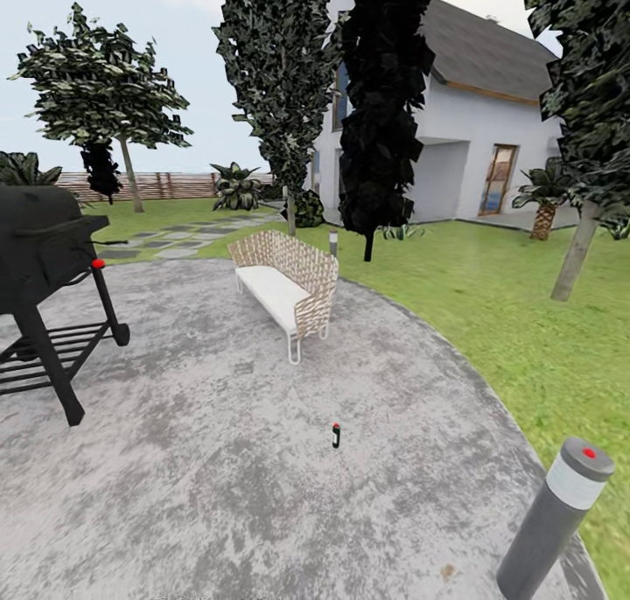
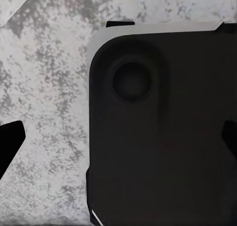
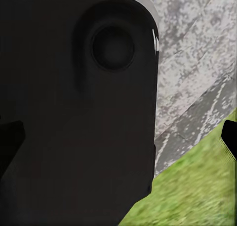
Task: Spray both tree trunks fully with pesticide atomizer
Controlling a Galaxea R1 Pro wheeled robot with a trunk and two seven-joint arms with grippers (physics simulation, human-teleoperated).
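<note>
The pesticide atomizer point(image 1: 336, 435) stands upright on the grey paved patio point(image 1: 219, 460), in front of a wicker garden seat point(image 1: 287, 287) and near a grey bollard point(image 1: 556, 519); whether either claw is released or clenched cannot be told.

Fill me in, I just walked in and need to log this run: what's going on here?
Nothing is being handled yet. The robot looks out from a grey paved patio, and the pesticide atomizer stands untouched on the paving ahead, this side of a wicker bench. A black grill stands at left, a grey bollard near right. One tree trunk rises from the lawn at right, another tree far left. Both wrist views look down at dark robot bodywork over the ground.
</note>
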